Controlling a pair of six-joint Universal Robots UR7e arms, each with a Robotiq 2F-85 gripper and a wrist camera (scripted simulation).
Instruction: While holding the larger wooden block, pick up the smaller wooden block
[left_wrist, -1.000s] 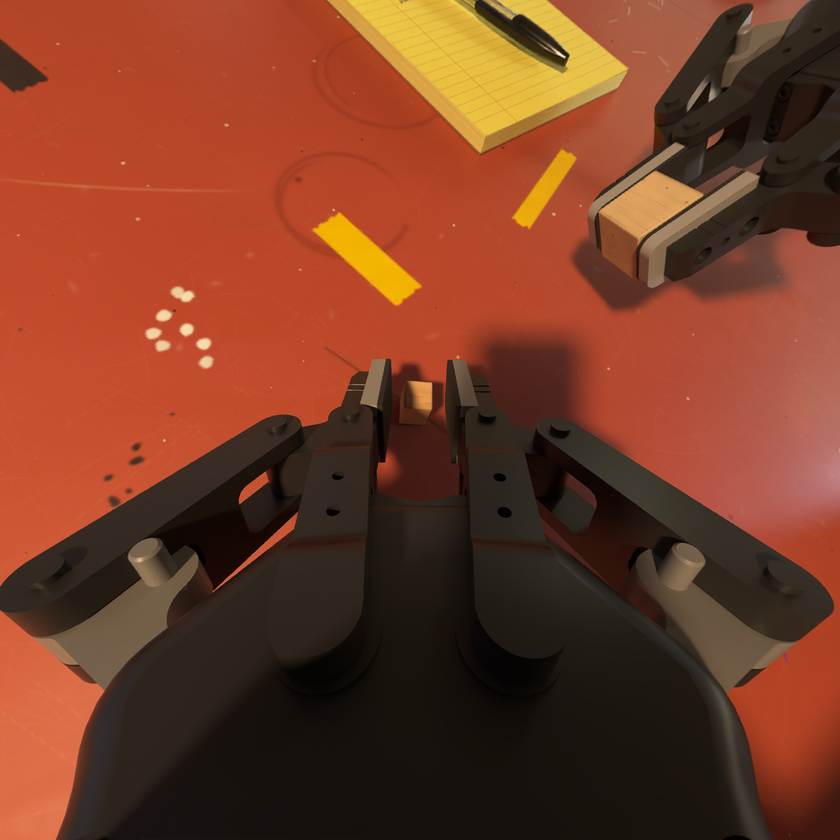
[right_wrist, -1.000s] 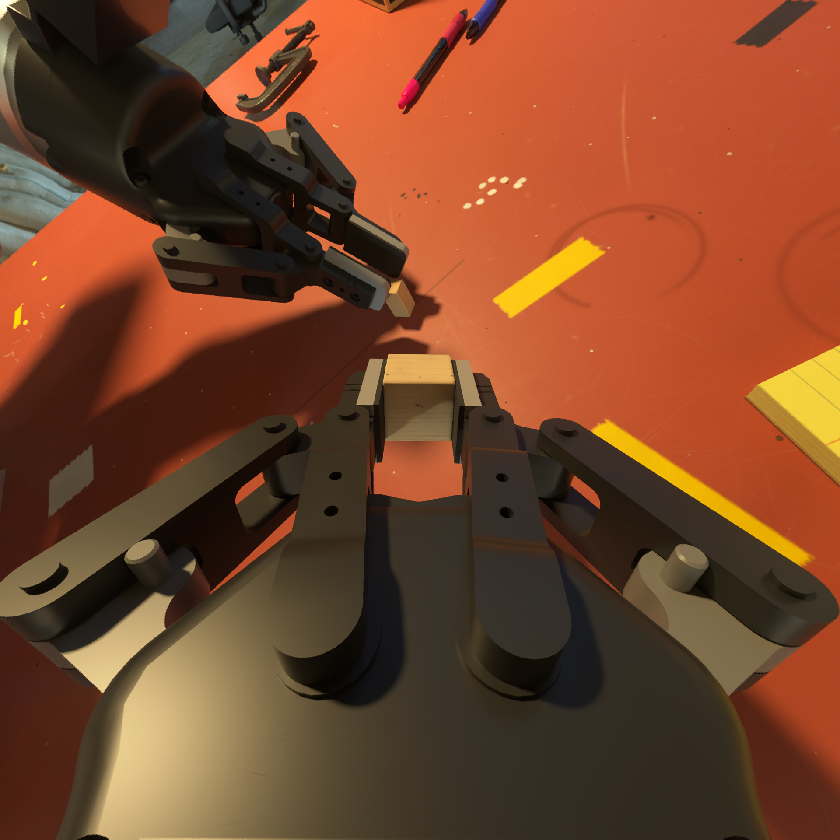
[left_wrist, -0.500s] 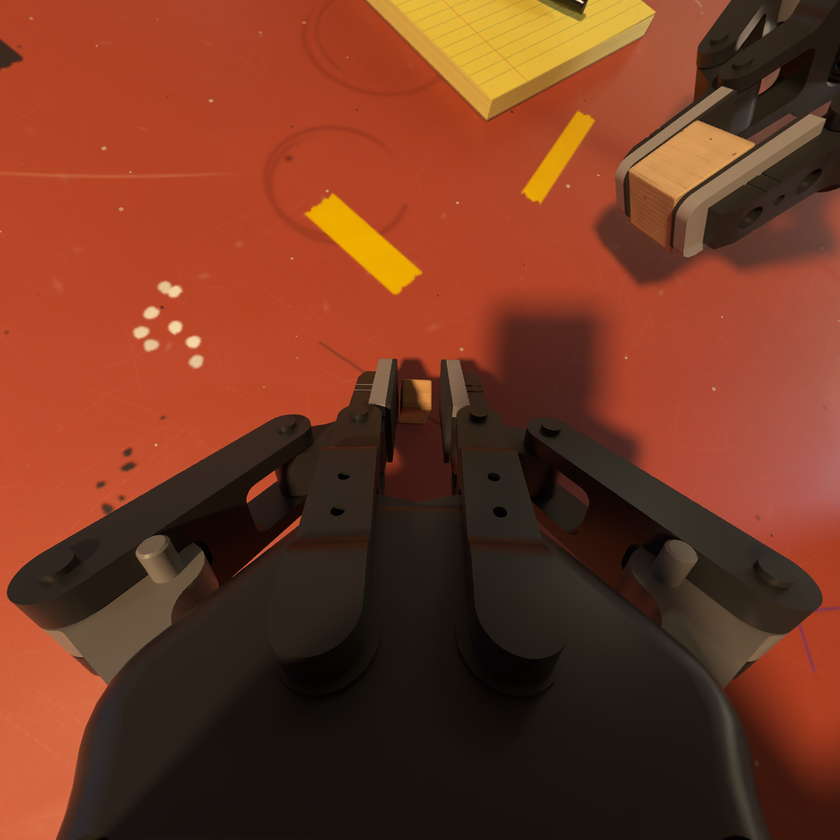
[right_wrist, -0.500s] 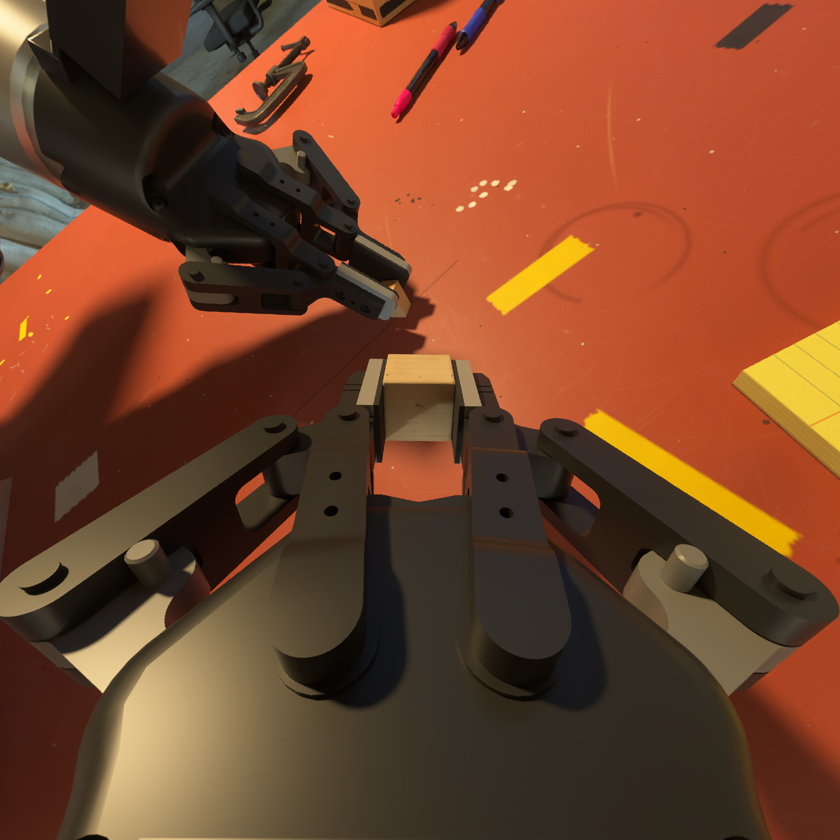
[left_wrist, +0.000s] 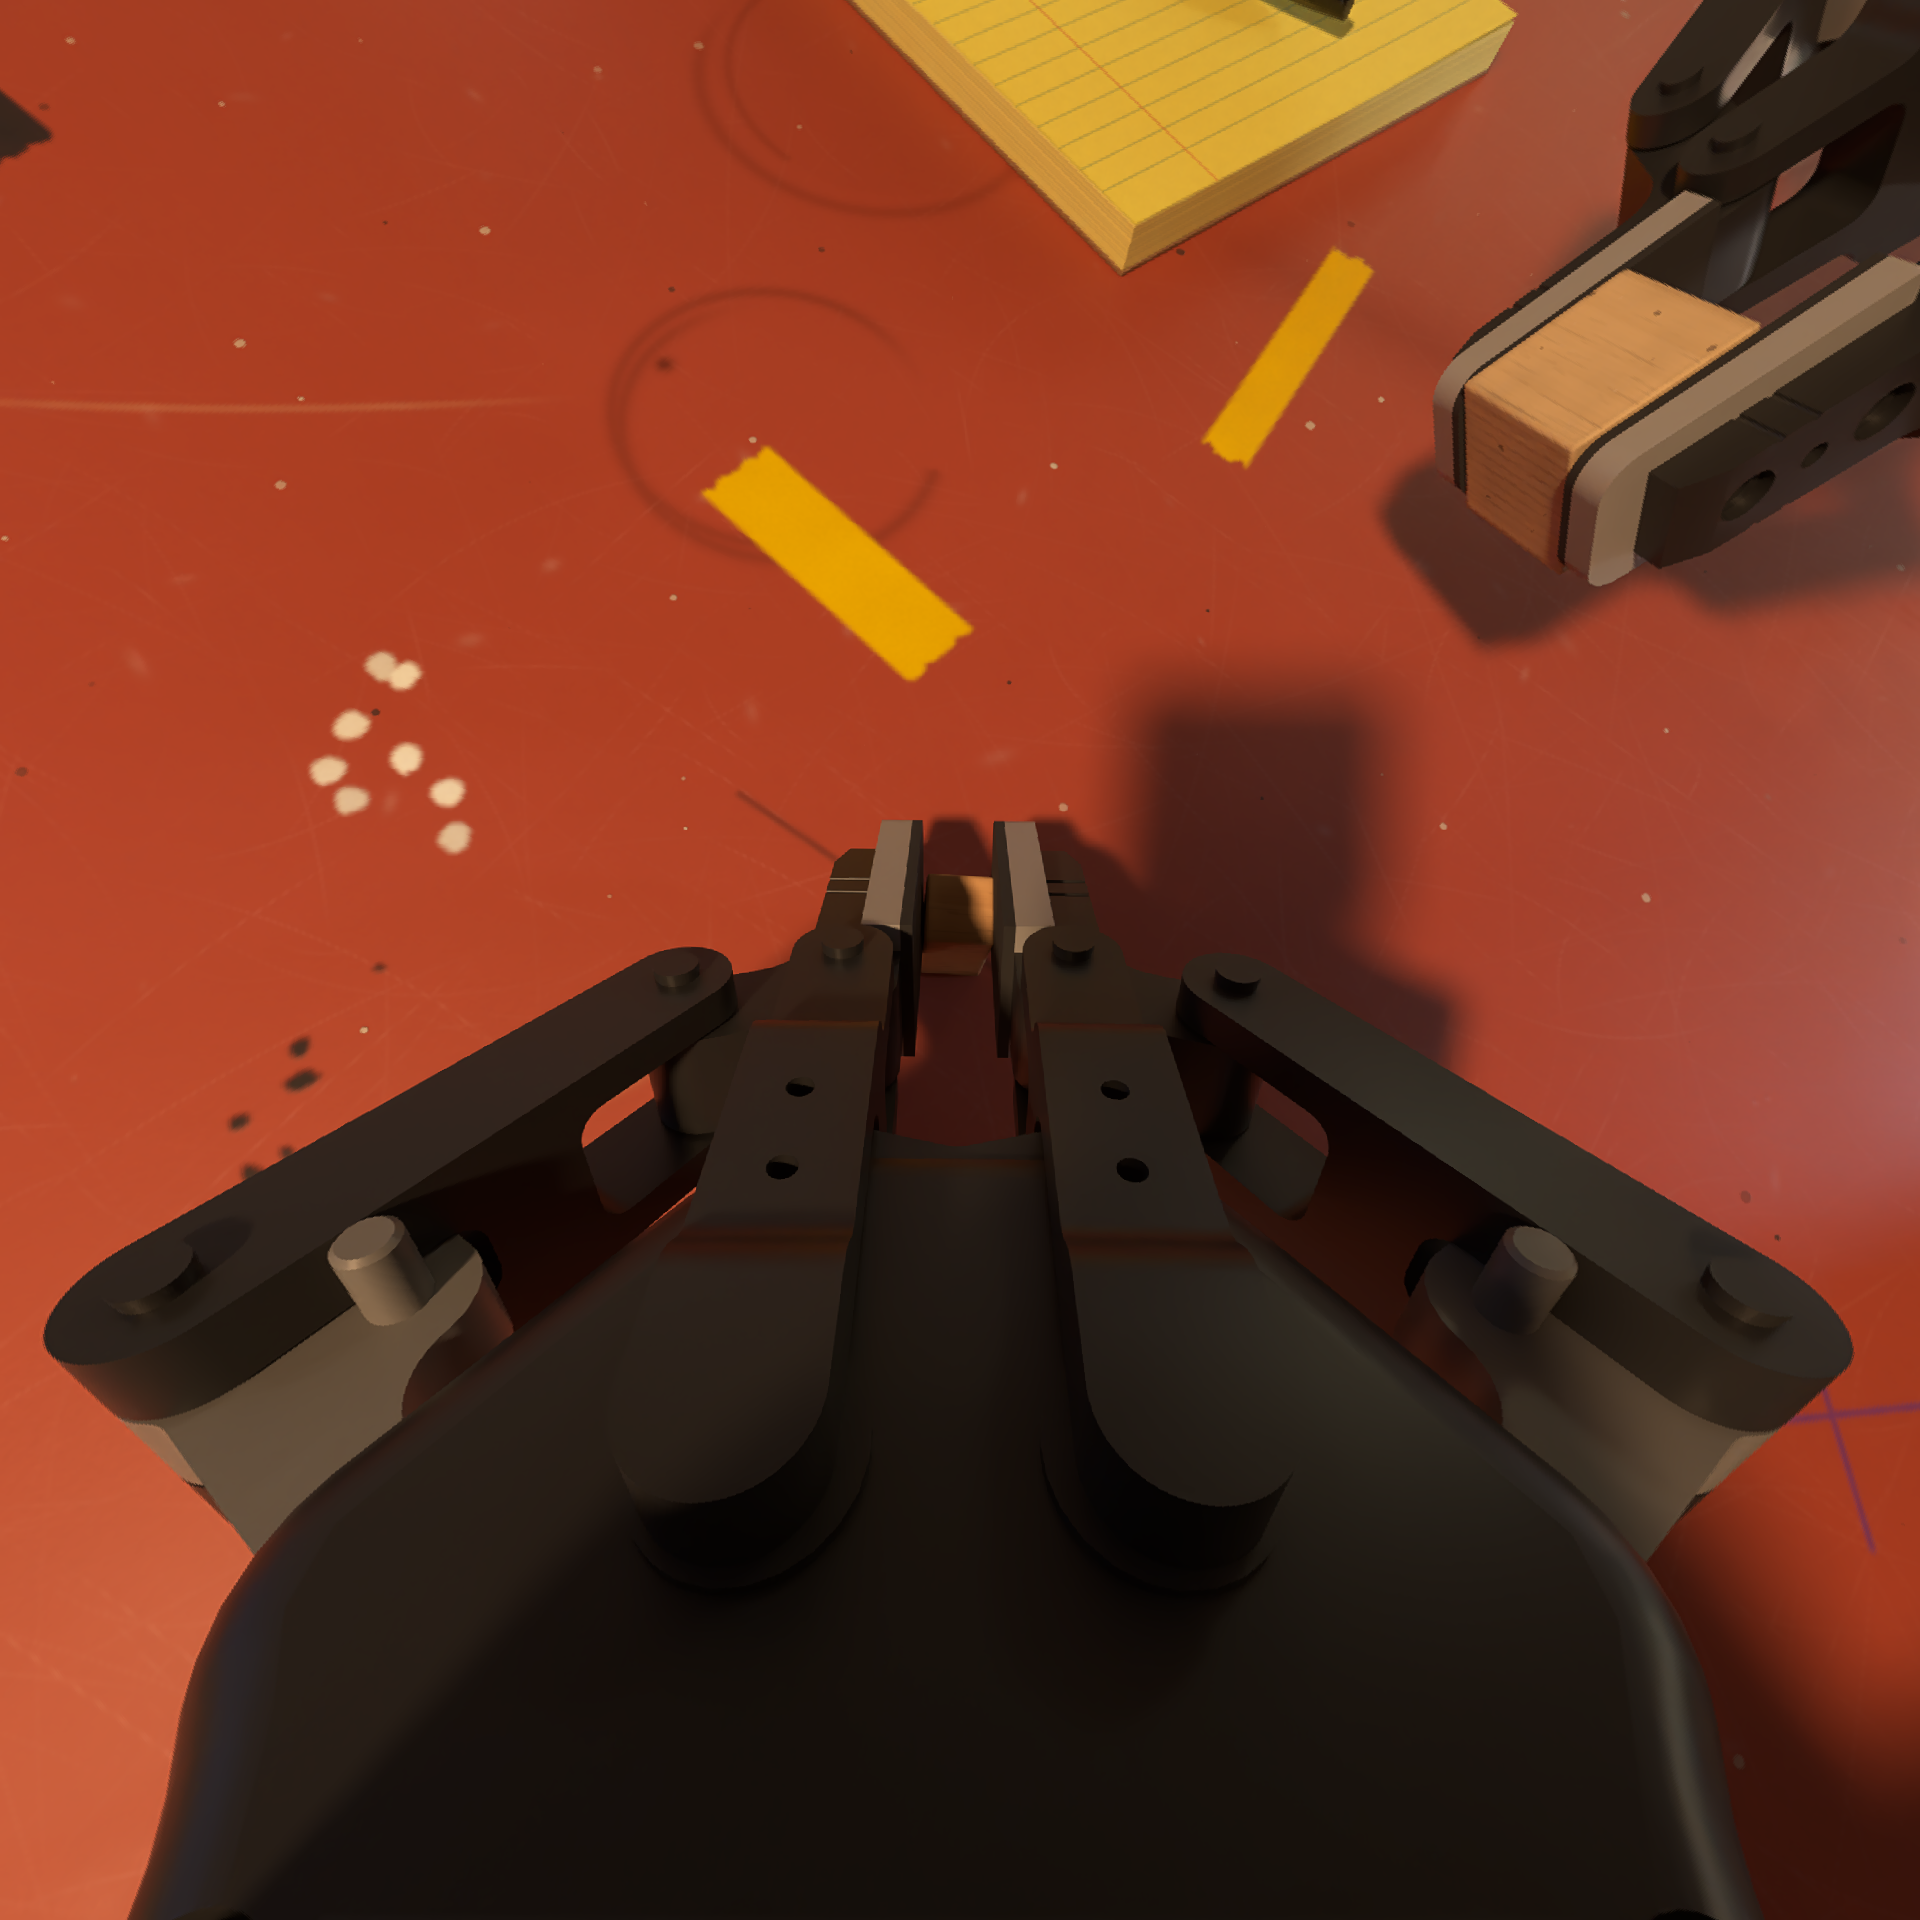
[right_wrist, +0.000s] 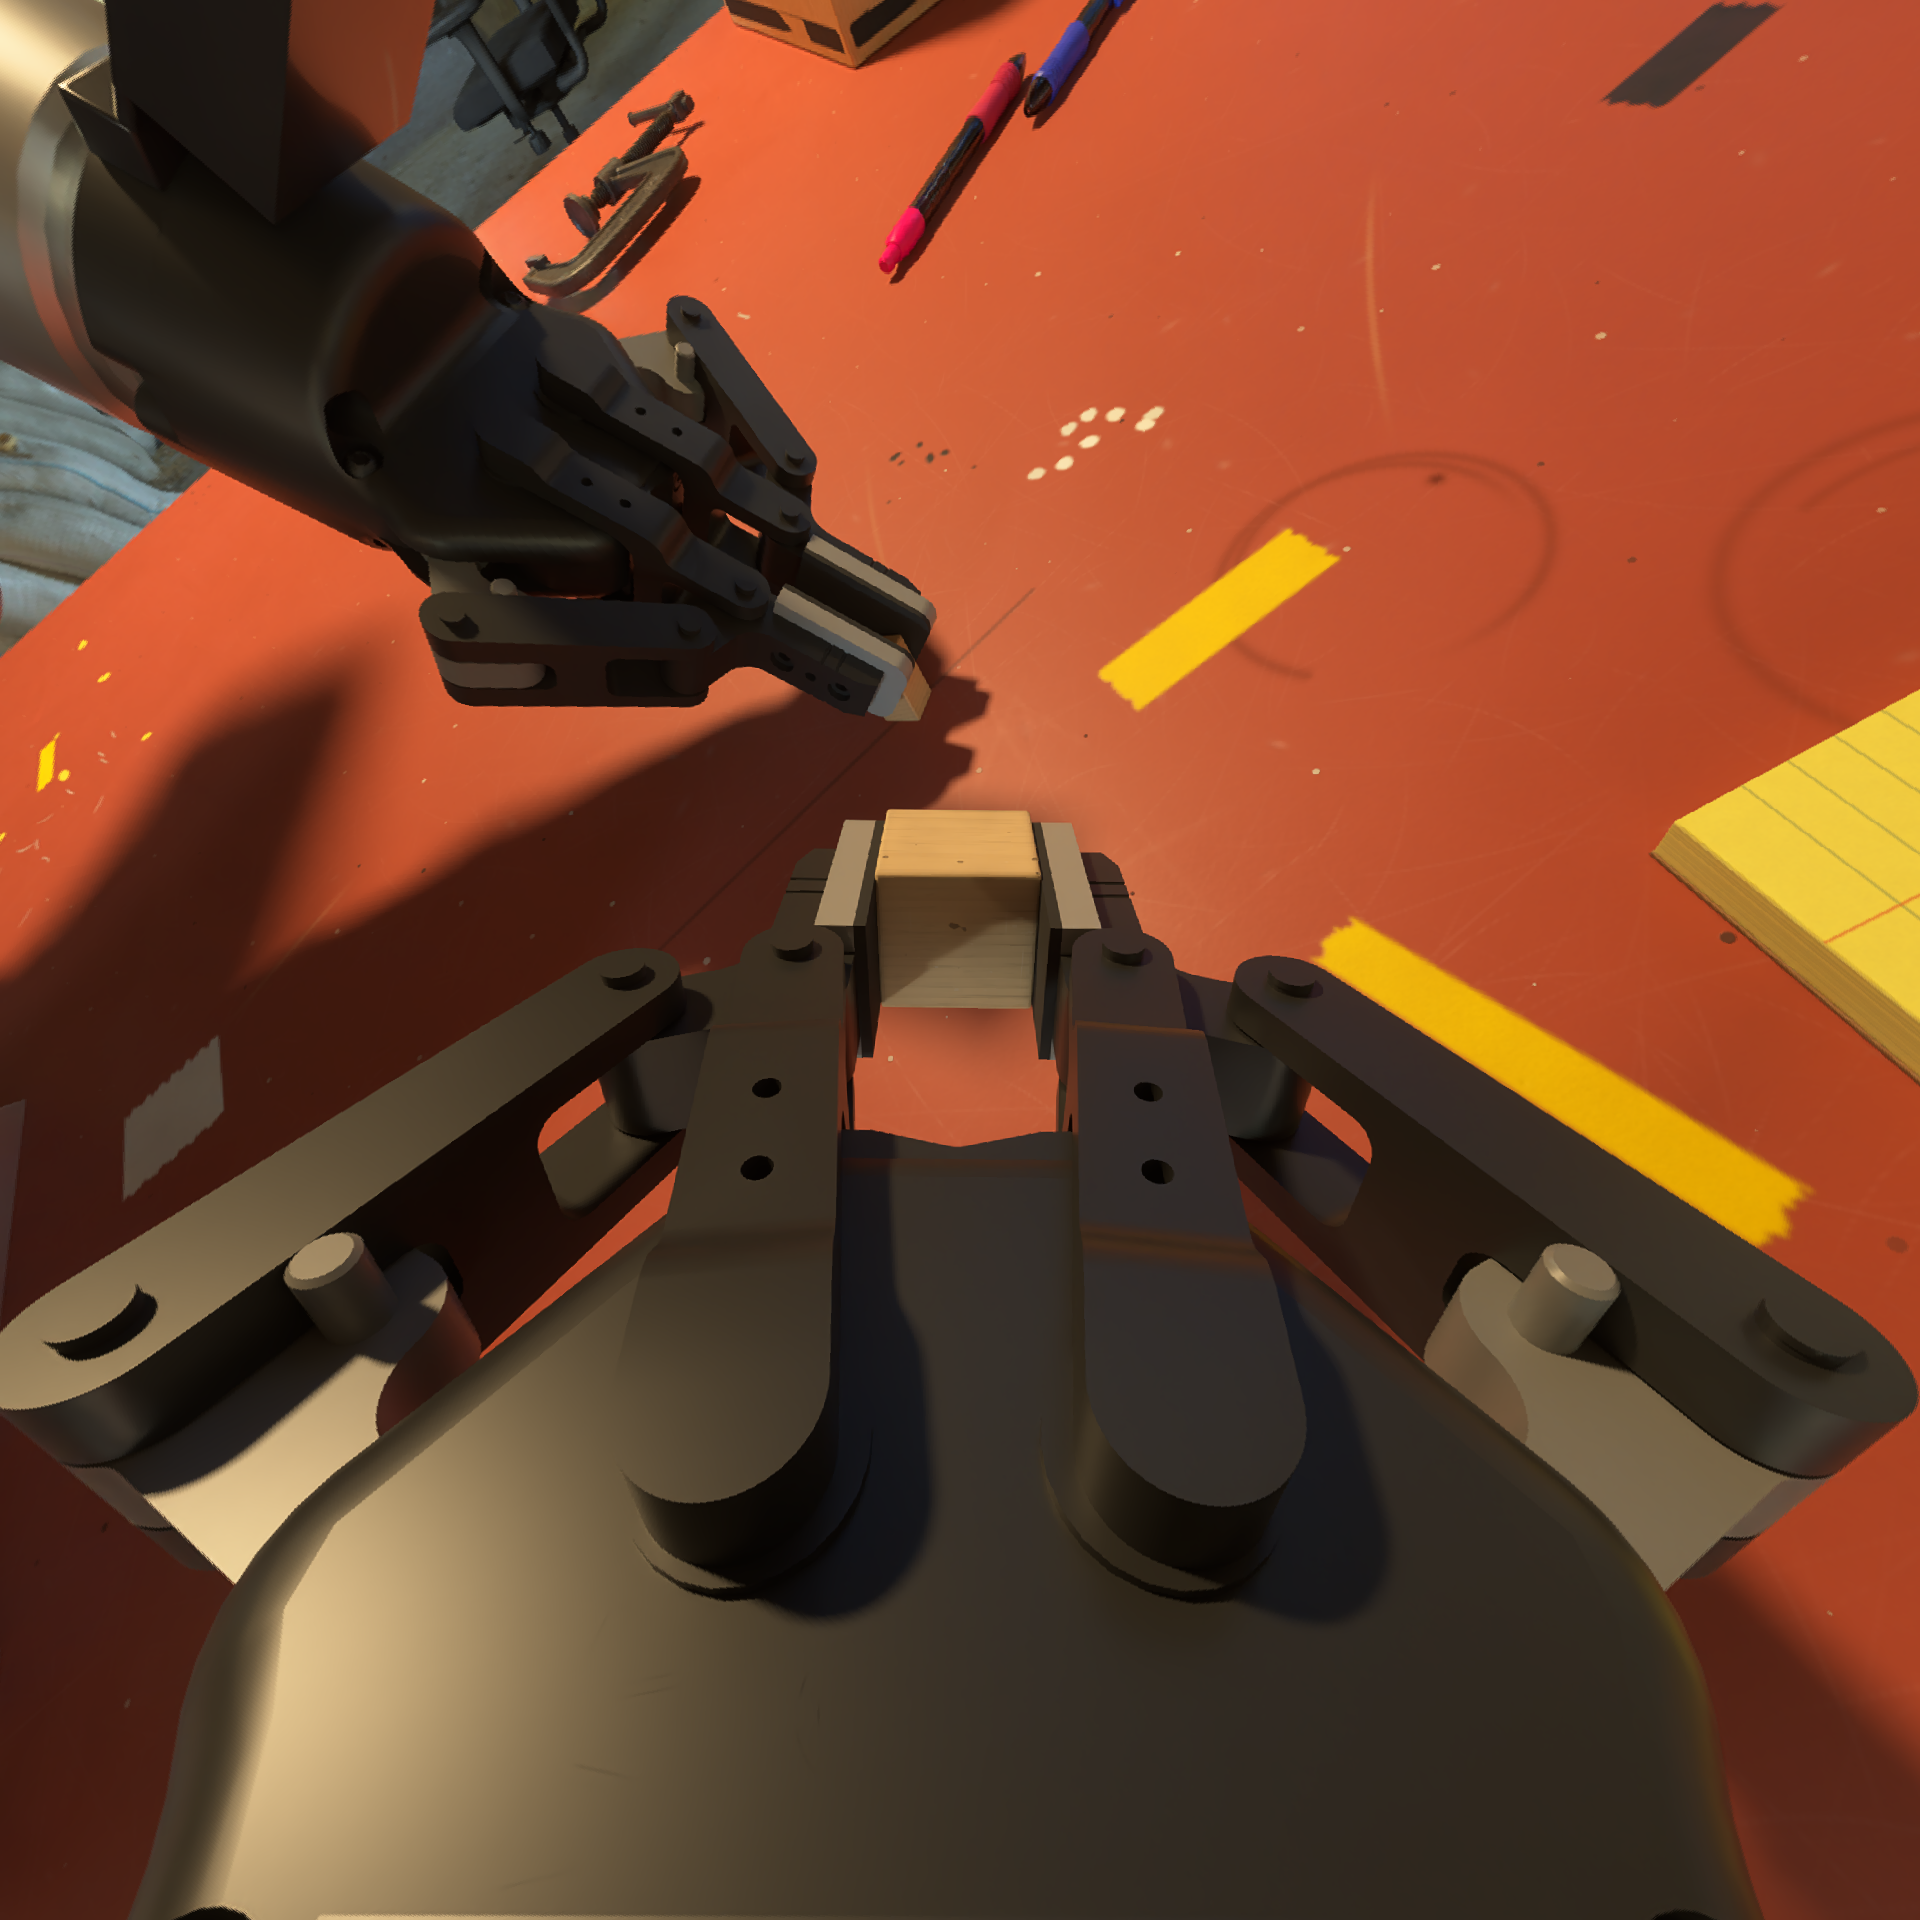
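In the left wrist view, the left gripper (left_wrist: 957, 896) is squeezing the small block (left_wrist: 956, 914) between its pads, low over the red table (left_wrist: 312, 468), seemingly ready to lift.

In the right wrist view, the right gripper (right_wrist: 957, 881) is clamping the big block (right_wrist: 957, 904), holding it clear of the table, probably out of the other arm's way.

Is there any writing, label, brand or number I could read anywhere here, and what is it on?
None can be read.
The yellow pad shows only ruled lines.
The orange box bears black marks, cut off by the frame.
The red pen, the blue pen, the larger wooden block and the smaller wooden block show no legible marks.
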